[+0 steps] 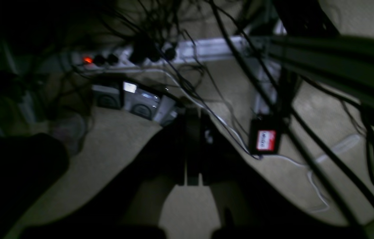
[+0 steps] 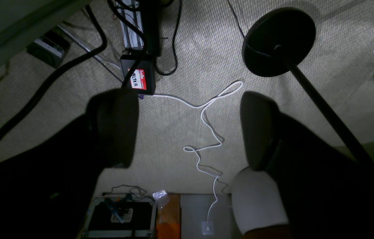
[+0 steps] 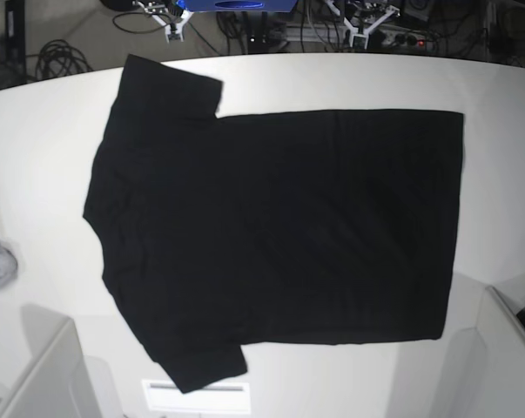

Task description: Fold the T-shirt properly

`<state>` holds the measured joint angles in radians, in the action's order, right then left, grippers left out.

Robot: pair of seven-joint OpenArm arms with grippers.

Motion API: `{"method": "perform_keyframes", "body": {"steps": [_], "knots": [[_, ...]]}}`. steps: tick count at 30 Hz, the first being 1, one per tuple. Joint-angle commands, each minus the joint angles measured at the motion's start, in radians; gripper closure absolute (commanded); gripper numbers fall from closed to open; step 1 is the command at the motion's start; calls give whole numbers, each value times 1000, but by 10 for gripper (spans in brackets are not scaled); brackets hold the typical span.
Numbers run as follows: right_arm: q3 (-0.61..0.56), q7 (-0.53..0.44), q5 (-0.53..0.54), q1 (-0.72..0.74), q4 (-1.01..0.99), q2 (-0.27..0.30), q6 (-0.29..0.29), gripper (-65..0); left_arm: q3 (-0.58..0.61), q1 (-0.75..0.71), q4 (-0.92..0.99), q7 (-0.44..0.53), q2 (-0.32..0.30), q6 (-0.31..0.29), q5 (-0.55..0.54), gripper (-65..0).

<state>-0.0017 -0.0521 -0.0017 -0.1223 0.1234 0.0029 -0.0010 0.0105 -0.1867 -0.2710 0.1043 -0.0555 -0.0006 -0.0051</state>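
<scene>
1. T-shirt lies spread flat on the table, plain side up, collar end to the left of the base view, hem to the right. No fold has been made. Both arms appear at the top edge of that view
2. Left of the shirt's middle: both sleeves stick out, one toward the far edge of the table, one toward the near edge. Judgement: a sleeve left out when the body is folded would bunch under the panel and spoil the fold
3. Near sleeve lies close to the table's near edge. Judgement: a pull toward that edge could drag cloth over the side
4. Right of the shirt's middle: the hem edge runs straight and flat. Judgement: a pinch taking only the top layer would let the layers slide apart
5. Right gripper has its fingers wide apart and empty. Its camera sees only carpet, cables and other things on the floor, no shirt. Judgement: it must travel far to reach the cloth, and a low approach could plough and wrinkle it
6. Left gripper has its jaws together, nothing between them, also over floor. Judgement: unless it parts them before descent, it will push the cloth and not take it
</scene>
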Motion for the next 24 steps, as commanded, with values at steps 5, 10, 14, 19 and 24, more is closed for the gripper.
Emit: {"method": "perform_keyframes", "body": {"steps": [5, 10, 14, 19, 24], "knots": [[-2, 2, -2, -4, 2, 6, -4, -131, -11, -6, -1, -1, -2, 6, -2, -7], [4, 2, 2, -7, 2, 6, -4, 0, -11, -7, -1, -2, 0, 6, -2, -183], [1, 2, -1, -18, 2, 6, -6, 0, -4, -10, -1, -2, -2, 6, -2, -334], [-1, 2, -1, -27, 2, 27, -6, 0, -7, -14, 0, -2, -2, 6, -2, -165], [-1, 2, -2, -64, 69, 35, -6, 0, -2, -7, 49, -2, -2, 6, -2, 0]]}}
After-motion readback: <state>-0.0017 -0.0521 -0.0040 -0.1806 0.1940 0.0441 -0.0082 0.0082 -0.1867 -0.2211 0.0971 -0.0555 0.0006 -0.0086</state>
